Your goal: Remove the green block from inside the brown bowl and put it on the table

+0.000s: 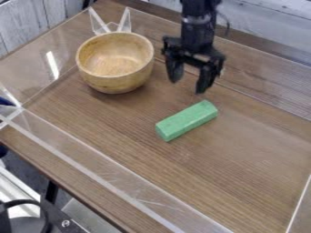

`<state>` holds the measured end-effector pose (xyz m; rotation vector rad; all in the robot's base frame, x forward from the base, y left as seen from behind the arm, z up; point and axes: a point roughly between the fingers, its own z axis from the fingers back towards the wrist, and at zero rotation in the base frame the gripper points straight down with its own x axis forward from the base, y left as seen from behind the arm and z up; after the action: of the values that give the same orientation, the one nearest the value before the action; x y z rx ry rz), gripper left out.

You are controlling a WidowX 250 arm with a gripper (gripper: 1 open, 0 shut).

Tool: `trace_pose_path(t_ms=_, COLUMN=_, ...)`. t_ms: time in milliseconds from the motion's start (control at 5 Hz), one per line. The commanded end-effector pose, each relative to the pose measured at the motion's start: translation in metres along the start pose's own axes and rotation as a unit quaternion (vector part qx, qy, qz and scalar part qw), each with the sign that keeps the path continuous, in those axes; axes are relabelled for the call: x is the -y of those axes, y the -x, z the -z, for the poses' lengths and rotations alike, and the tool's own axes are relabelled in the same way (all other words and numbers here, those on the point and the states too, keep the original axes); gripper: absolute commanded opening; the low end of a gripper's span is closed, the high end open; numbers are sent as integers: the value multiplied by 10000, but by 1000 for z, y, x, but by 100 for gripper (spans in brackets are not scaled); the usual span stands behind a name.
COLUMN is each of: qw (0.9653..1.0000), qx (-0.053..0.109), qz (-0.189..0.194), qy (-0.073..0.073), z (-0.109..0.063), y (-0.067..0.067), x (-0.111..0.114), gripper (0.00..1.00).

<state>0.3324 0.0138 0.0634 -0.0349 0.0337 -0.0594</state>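
Already the green block [186,120] lies flat on the table [109,155], outside the brown bowl [115,62]. Gripper [195,79] jaws spread, empty; we'd lift straight up, clear of both.

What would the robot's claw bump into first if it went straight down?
Probably just the bare table. The gripper points straight down with open jaws between the brown bowl and the green block, apparently above neither, though depth is hard to judge from one view.
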Motion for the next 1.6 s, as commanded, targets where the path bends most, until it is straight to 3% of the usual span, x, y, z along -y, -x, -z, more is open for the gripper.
trace_pose_path(t_ms=0, qw=9982, qx=563, qz=174, qy=-109, z=-45, y=6, x=1, gripper=100)
trace_pose_path(t_ms=400, qw=9955, qx=327, qz=839, qy=-294, z=-43, y=-5, x=-11, gripper=100)
trace_pose_path(t_ms=800, qw=9913, qx=867, qz=969, qy=-201, z=-52, y=5, x=-37, gripper=100)
trace_pose_path(t_ms=1000, qw=9897, qx=1115, qz=881, qy=-183, z=-60, y=8, x=-63, gripper=100)
trace_pose_path(t_ms=1200, qw=9908, qx=1261, qz=408, qy=-260, z=-73, y=11, x=-90, gripper=100)
trace_pose_path(t_ms=1400, qw=9885, qx=1483, qz=-17, qy=-294, z=-80, y=10, x=-99, gripper=100)
